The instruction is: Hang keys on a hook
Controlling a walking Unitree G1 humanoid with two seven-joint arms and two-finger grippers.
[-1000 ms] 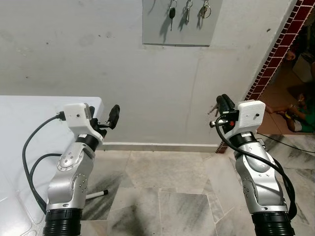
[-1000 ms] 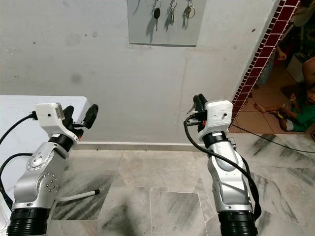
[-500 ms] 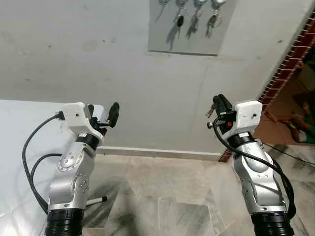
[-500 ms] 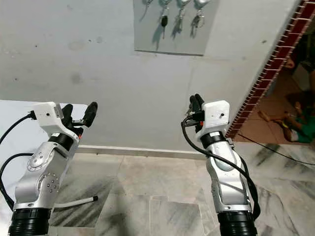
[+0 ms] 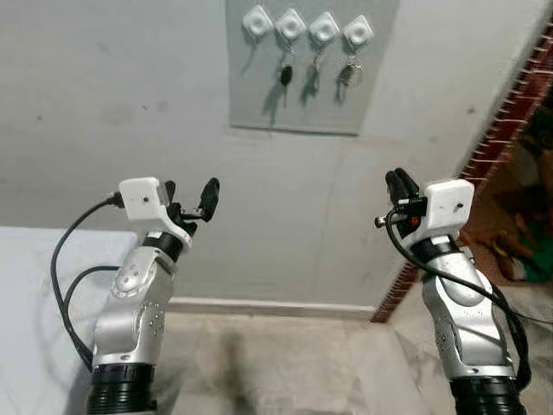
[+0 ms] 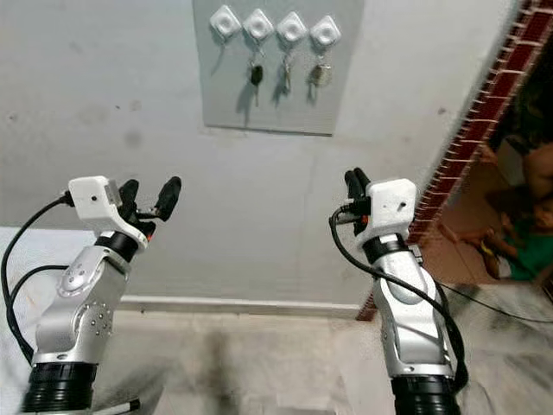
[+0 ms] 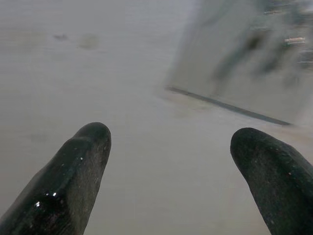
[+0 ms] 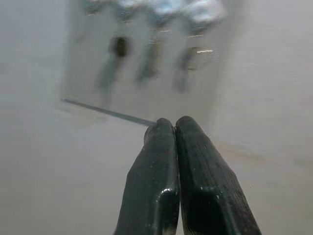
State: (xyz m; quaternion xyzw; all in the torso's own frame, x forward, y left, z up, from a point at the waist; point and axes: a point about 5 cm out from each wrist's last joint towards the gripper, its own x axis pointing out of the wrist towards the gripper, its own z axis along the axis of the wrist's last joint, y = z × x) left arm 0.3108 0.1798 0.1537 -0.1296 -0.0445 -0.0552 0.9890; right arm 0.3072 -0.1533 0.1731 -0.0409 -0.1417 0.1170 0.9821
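A pale plaster wall (image 5: pixel 130 95) takes up most of what faces the robot, running right to a red-brick edge (image 5: pixel 510 95) where the room opens out. At lower left sits the corner of a white desk (image 5: pixel 34 285), and a marble floor (image 5: pixel 285 372) lies bare between the two arms. High on the wall is a grey board (image 5: pixel 311 65) carrying four white hooks (image 5: pixel 307 28) in a row; three sets of keys (image 5: pixel 315 73) hang from the three on the right, and the leftmost hook is bare.

Both arms are raised well below the board, with open wall all round them. The left hand (image 5: pixel 192 201) has its fingers spread wide and holds nothing. The right hand (image 5: pixel 401 185) has its fingers pressed together; its wrist view shows them closed tip to tip beneath the blurred board, and I cannot tell whether anything is pinched between them.
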